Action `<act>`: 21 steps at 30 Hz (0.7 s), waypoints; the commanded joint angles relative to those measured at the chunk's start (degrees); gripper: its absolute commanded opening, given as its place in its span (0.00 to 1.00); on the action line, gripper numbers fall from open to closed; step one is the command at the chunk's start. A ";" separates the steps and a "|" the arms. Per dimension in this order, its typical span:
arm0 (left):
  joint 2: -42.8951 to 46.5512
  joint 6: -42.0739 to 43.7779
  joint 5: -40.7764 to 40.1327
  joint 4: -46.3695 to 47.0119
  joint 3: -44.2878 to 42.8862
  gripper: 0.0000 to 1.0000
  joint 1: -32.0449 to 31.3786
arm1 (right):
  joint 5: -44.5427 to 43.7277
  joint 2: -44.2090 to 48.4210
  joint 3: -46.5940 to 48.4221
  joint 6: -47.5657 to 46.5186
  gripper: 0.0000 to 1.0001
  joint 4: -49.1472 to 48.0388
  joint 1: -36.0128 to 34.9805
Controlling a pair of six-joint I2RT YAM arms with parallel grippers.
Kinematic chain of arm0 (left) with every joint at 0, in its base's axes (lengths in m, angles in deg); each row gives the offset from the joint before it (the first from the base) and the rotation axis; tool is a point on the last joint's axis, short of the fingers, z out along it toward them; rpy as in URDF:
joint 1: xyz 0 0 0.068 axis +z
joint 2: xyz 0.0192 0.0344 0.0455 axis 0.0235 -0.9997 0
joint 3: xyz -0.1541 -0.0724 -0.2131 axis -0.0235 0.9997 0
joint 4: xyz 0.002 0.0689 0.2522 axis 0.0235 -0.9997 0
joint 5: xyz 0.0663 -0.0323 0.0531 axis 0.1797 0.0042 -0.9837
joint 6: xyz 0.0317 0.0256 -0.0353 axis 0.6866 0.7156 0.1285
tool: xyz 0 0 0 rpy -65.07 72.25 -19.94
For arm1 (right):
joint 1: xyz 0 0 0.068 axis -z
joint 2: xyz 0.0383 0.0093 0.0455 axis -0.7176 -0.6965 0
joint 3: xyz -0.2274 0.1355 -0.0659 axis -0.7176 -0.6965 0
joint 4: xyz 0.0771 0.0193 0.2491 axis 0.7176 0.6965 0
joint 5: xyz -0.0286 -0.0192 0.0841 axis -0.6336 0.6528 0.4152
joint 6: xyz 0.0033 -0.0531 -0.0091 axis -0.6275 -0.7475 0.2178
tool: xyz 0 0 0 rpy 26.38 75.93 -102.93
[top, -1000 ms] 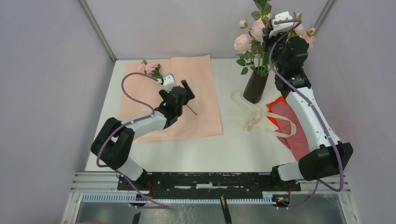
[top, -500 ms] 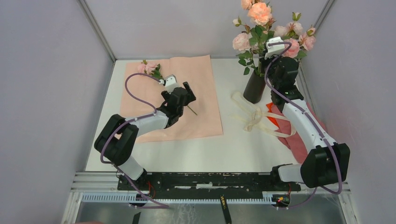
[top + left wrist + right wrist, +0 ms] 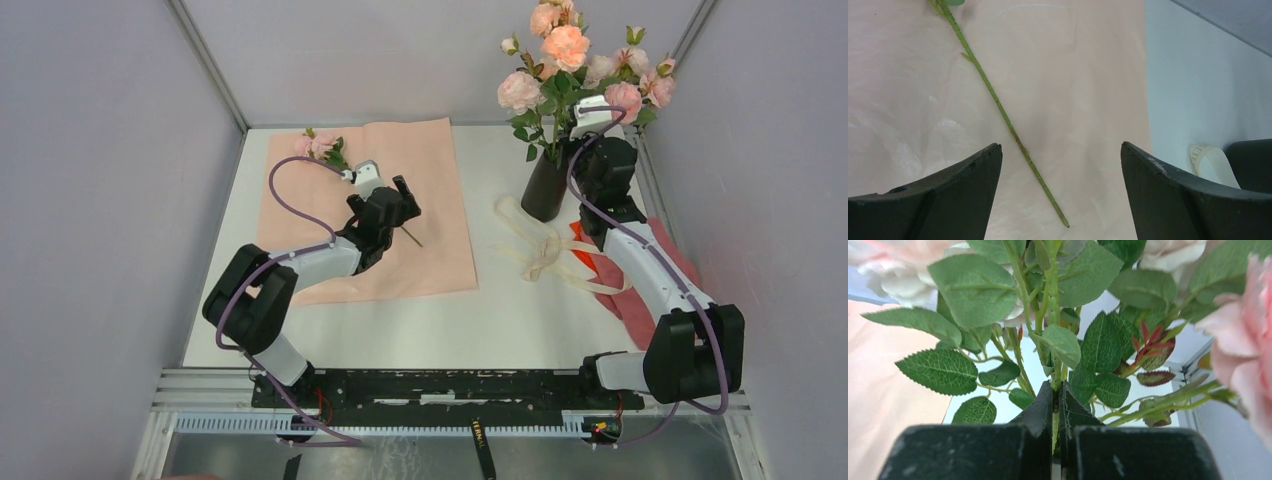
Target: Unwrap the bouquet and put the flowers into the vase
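At the table's (image 3: 500, 320) far right corner, close to the right edge, the flowers (image 3: 565, 60) stand bunched in the black vase (image 3: 546, 195), and the right gripper (image 3: 1057, 392) has its jaws pressed together on one of their green stems. The left gripper (image 3: 1060, 150) hovers with jaws spread wide above the flattened wrapping paper (image 3: 430, 200), with the bare stem (image 3: 998, 105) of a single rose (image 3: 320, 145) lying between them. A cream ribbon (image 3: 535, 250) lies between the paper and a red cloth (image 3: 640, 295) at the right edge, and a bare white strip runs along the near edge.
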 commanded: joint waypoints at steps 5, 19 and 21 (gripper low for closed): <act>-0.95 -2.96 1.40 3.29 -1.32 0.93 0.17 | -0.99 1.55 -3.97 2.03 0.00 -2.58 0.86; -0.30 -3.31 1.82 3.81 -0.22 0.92 0.16 | -0.67 2.00 -8.75 3.17 0.00 -4.87 1.23; 0.05 -3.70 1.49 3.56 -0.08 0.93 0.16 | -0.81 1.80 -9.00 3.09 0.00 -4.90 1.25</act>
